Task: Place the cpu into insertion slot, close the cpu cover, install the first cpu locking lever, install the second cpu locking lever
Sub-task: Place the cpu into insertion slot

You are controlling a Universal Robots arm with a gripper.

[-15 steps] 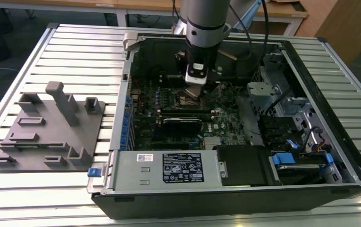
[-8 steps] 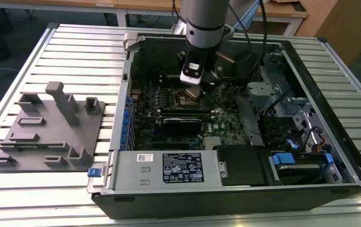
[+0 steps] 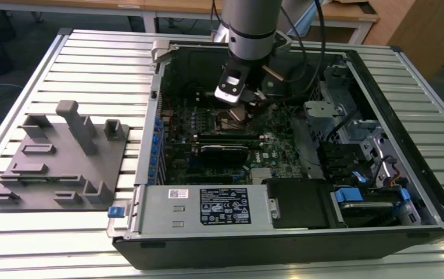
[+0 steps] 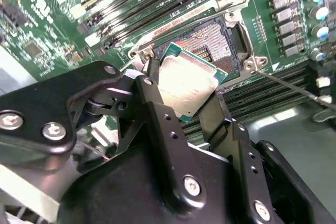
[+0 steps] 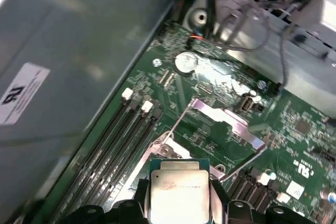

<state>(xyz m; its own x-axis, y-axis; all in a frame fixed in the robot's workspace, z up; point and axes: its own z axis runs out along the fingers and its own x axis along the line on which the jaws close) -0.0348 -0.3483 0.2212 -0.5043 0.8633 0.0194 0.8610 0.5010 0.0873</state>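
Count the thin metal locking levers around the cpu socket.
2: one lever at the end of the raised cpu cover nearer the memory slots, the other lever at its far end.

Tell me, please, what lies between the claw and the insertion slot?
The cpu, gripped by the claw, lies between them, partly hiding the insertion slot in the second wrist view.

Grey fixture block (image 3: 55,160) beside computer case (image 3: 284,249)
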